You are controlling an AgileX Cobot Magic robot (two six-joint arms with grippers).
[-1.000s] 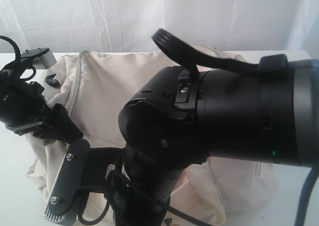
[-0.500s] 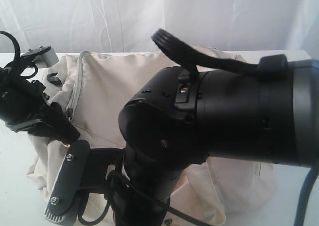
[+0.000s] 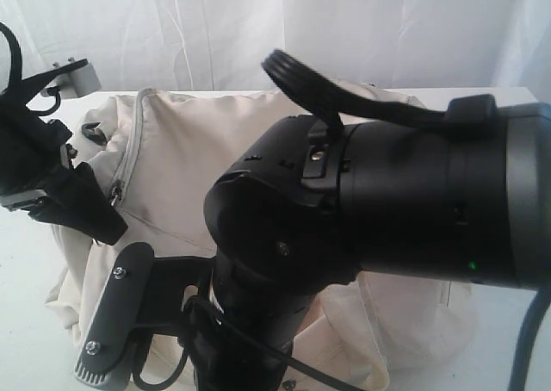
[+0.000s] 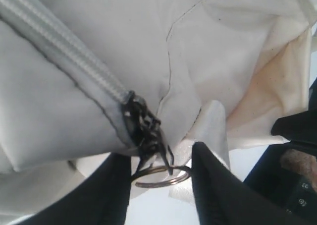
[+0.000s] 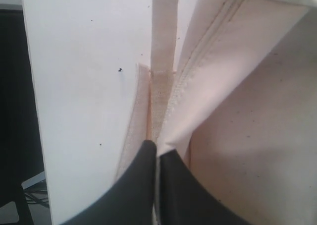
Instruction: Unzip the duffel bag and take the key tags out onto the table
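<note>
- Bag [image 3: 181, 141]: lies slumped on the white table [image 3: 21, 322], filling the middle of the exterior view; cream cloth, creased, spreading from 9 o'clock to 4 o'clock behind the arms.
- Zip [image 3: 132, 145]: runs grey down the bag's 10 o'clock shoulder, from the top edge toward 8 o'clock, ending at a dark slider [image 4: 143, 128].
- Ring [image 4: 161, 176]: hangs from the slider, a thin metal loop lying across the gap between two black fingers [image 4: 218, 195].
- Left gripper [image 4: 159, 155]: sits at the bag's 9 o'clock side, fingers set narrow and pinching the ring, one at either end of it.
- Right gripper [image 5: 156, 148]: fingers pressed almost together, clamping a folded seam edge of the bag, with a flat cloth strip [image 5: 163, 36] leading away from them beside the bare table.
- Right arm [image 3: 387, 210]: looms black and close from 3 o'clock, covering the bag's middle and its 5 o'clock part; carries a black cable loop [image 3: 297, 77] toward 12 o'clock.
- Curtain [image 3: 344, 29]: hangs white behind the table, across 12 o'clock.
</note>
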